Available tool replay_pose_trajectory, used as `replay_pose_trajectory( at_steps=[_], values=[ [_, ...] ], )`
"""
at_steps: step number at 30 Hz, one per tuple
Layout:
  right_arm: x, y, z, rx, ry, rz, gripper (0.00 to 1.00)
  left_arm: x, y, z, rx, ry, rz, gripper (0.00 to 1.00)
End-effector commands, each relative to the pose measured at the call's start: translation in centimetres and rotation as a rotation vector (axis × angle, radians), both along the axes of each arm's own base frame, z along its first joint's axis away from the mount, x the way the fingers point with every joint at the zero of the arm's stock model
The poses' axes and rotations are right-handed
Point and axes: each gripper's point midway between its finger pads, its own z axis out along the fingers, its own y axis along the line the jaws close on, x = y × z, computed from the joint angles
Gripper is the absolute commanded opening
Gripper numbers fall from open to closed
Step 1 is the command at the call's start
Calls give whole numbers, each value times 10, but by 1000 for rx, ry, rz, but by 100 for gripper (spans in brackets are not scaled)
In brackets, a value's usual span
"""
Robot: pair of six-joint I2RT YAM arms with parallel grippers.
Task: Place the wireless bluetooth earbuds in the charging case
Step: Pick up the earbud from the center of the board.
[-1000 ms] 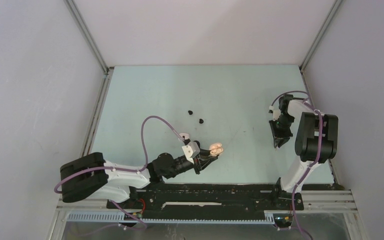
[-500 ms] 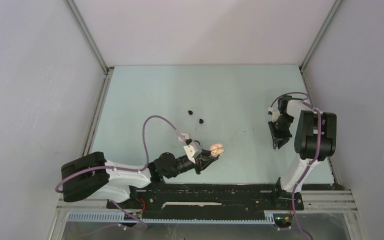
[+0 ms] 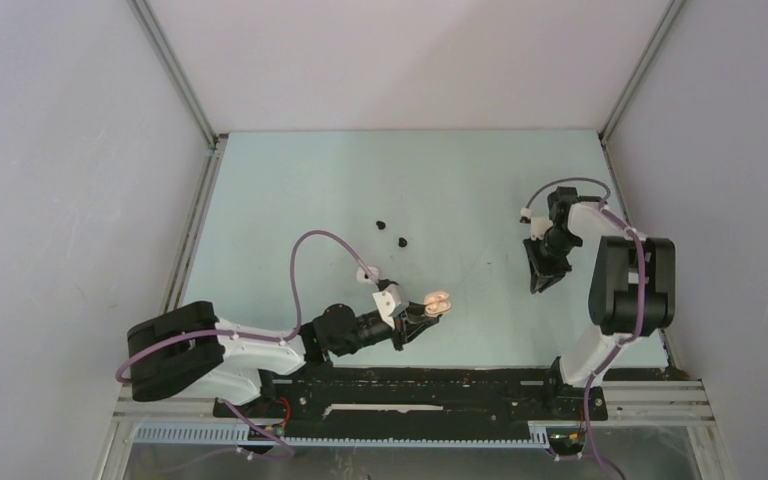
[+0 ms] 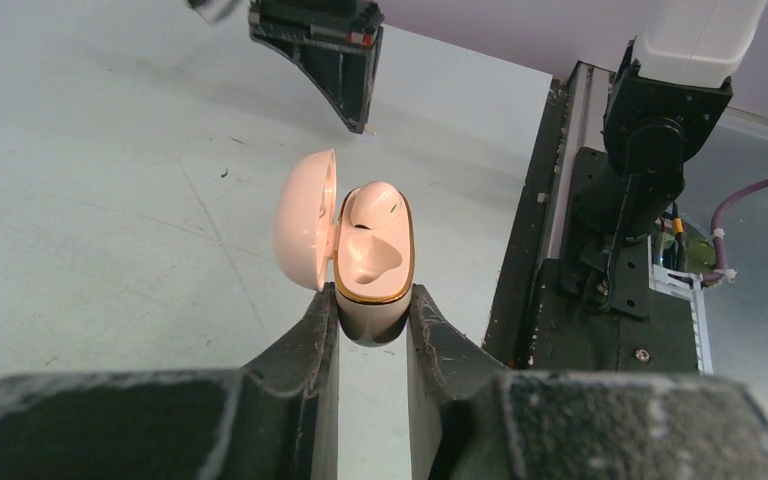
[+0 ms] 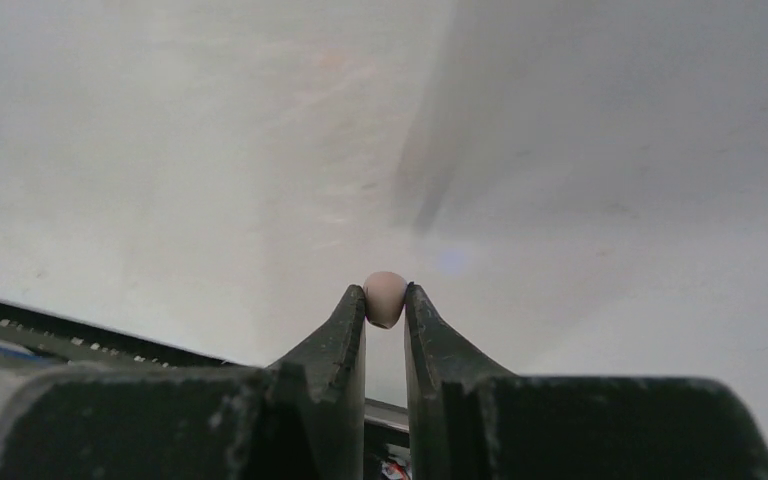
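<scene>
My left gripper is shut on a pale pink charging case, also seen from above. Its lid stands open to the left. One pale earbud sits in the far slot; the near slot looks bare. My right gripper is shut on a small pale earbud at its fingertips, held above the table. From above, the right gripper points down, right of the case and apart from it. Two black earbuds lie on the table behind the case.
The pale green table is walled by white panels on three sides. A black rail with the arm bases runs along the near edge. The right gripper's tips show at the top of the left wrist view.
My right gripper has moved left, toward the case, with the earbud in it. My left gripper with the open case has shifted slightly right.
</scene>
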Motion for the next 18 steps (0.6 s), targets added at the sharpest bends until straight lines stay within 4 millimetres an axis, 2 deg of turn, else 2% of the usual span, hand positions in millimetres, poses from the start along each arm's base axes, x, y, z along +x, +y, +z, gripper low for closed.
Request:
replay_pose_trajectory(
  at_steps=[1,5,10,15,18],
  values=[
    [17,42,58,138,-281,171,0,1,-12,20,-51,-19,-23,0],
    [23,73,110,274,-517,248,0,3,-13,14,-38,-22,-19,0],
    [14,118,167,476,-798,396,0,0,-11,18,-107,-25,-30,0],
    [-21,173,229,702,-1024,594,0,-6,-18,34,-149,-13,-74,0],
    [-44,196,260,788,-1124,687,0,-9,-23,39,-131,-1,-99,0]
  ],
)
